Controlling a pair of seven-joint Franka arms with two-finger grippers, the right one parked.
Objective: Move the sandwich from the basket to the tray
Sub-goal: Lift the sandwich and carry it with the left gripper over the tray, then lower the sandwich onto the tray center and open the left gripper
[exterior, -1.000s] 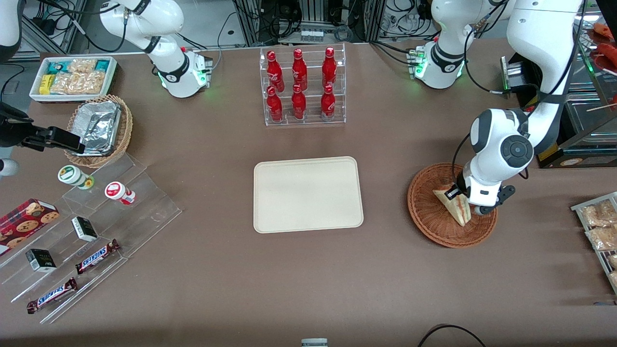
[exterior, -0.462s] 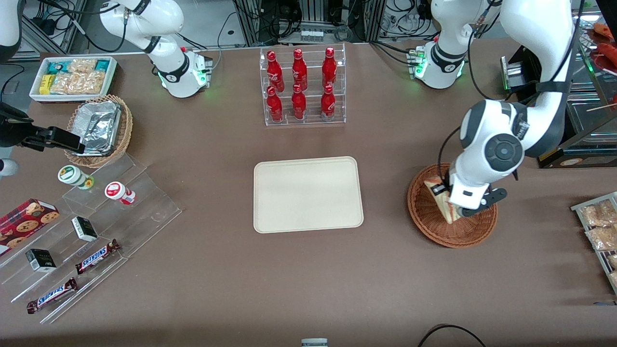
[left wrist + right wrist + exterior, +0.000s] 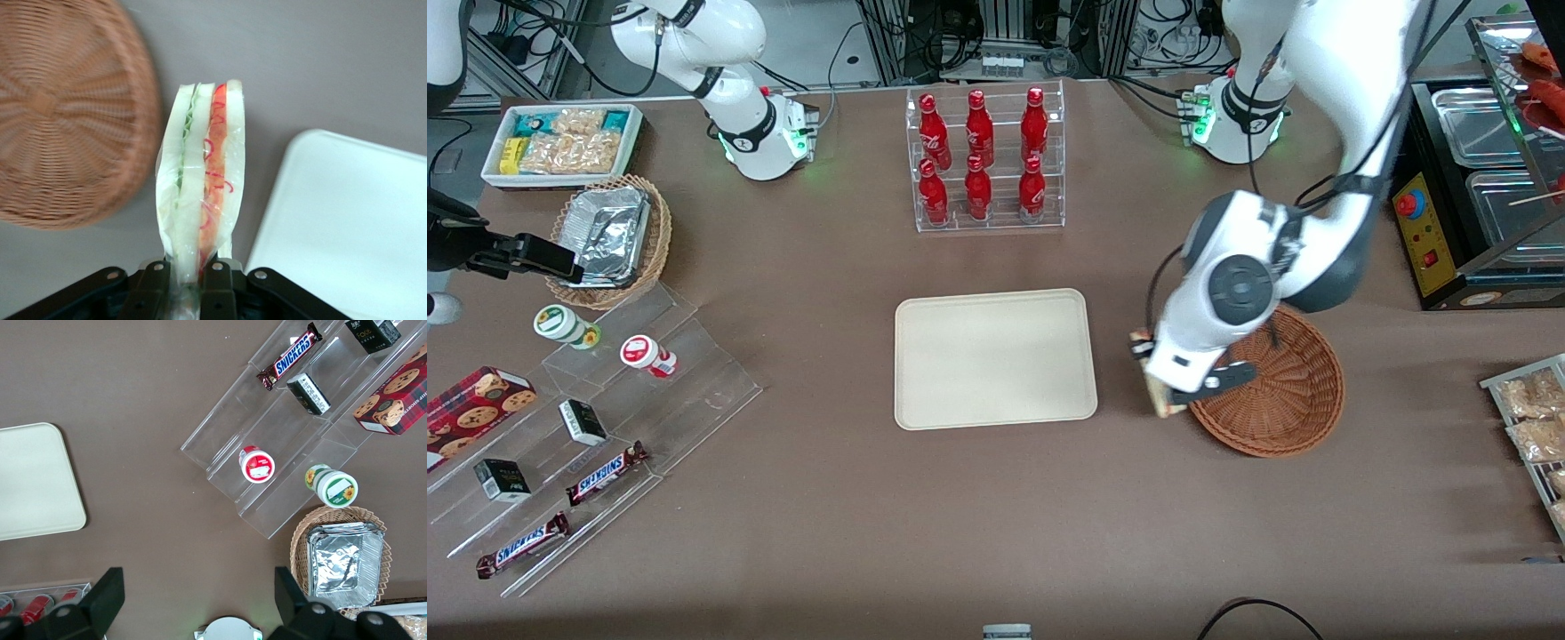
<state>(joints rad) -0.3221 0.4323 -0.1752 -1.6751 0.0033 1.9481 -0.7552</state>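
Observation:
My left gripper [image 3: 1158, 378] is shut on the sandwich [image 3: 202, 175], a plastic-wrapped wedge with green and red filling between pale bread layers. It hangs in the air over the bare table, between the reddish-brown wicker basket [image 3: 1294, 400] and the cream tray [image 3: 994, 358]. In the front view only a sliver of the sandwich [image 3: 1158, 398] shows beside the wrist. In the wrist view the black fingers [image 3: 155, 288] pinch the wedge's narrow end, with the basket [image 3: 60, 127] to one side and the tray [image 3: 347, 220] to the other. Nothing lies in the basket or on the tray.
A clear rack of red bottles [image 3: 983, 160] stands farther from the front camera than the tray. Toward the parked arm's end are a tan basket of foil trays [image 3: 609, 236], a white snack box [image 3: 565, 142] and acrylic steps with snacks [image 3: 596, 427]. Packets [image 3: 1529, 418] lie toward the working arm's end.
The gripper has lifted the sandwich out of the basket and carried it toward the tray; it was over the basket's middle a second ago and now hangs just past the rim.

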